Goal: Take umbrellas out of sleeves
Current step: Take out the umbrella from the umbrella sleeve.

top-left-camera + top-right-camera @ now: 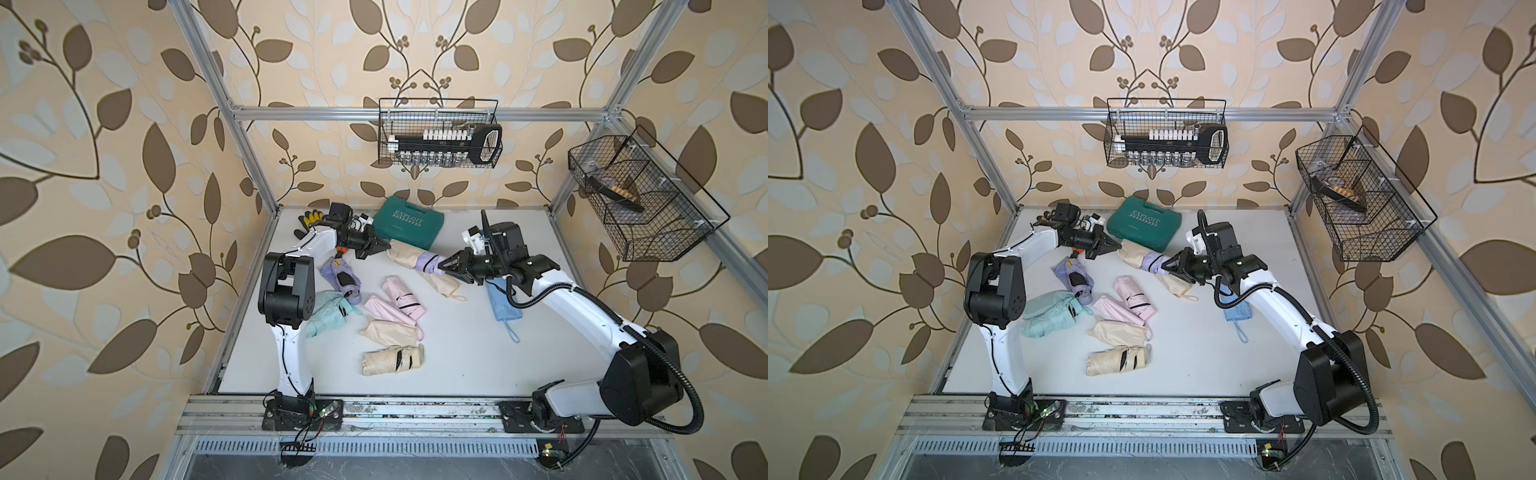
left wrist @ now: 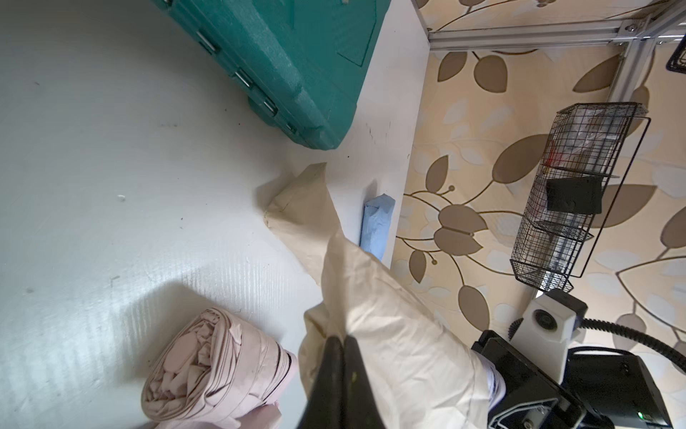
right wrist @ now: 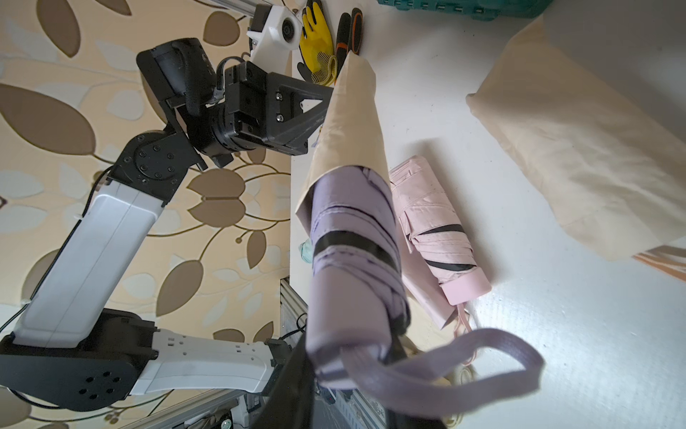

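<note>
Near the green case, left gripper pinches cream sleeve — right gripper apparently clamps lilac umbrella.

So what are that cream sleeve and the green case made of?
The cream sleeve looks like thin matte fabric: it creases and folds softly. The green case looks like hard moulded plastic, with a grainy surface, ribbed edges and metal-looking latches.

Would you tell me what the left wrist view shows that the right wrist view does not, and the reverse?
Only the left wrist view shows the blue fabric item and the wire basket. Only the right wrist view shows the yellow gloves and the black strap on the lilac umbrella. Both show the cream sleeve, the pink umbrella and the green case.
</note>
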You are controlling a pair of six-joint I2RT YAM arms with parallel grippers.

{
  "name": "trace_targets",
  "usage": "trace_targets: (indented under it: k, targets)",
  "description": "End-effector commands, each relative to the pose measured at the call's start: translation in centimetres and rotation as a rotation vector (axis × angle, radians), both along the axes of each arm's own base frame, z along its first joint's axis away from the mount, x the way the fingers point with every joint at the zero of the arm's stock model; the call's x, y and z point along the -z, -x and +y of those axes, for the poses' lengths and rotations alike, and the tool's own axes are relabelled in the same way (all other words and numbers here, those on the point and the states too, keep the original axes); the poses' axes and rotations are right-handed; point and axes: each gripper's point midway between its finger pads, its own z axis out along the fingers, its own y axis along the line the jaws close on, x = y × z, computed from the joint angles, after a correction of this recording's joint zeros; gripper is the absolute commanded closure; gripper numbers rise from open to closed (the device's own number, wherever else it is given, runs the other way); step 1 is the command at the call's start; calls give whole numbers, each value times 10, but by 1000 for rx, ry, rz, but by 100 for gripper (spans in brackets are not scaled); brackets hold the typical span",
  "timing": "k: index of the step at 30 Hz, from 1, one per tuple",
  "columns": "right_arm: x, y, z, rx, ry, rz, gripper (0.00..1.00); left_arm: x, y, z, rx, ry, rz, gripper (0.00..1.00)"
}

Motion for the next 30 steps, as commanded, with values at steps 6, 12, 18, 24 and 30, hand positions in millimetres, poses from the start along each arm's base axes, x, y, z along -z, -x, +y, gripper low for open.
trace_targets:
  k: [6,12,18,24,30]
  targets:
    - [-25,5,1,-30,-21,-91,88,-25,-2,14,-32,-16,-73,100]
    - [-24,6,0,-30,-19,-88,89,-24,-2,20,-43,-23,-71,100]
    - [-27,6,-1,-28,-19,-93,89,-23,-4,24,-53,-25,-67,100]
    - [-26,8,-3,-27,-18,-90,89,-23,-4,27,-59,-30,-67,100]
    - [-23,10,-6,-22,-14,-83,89,-20,-5,31,-71,-32,-59,100]
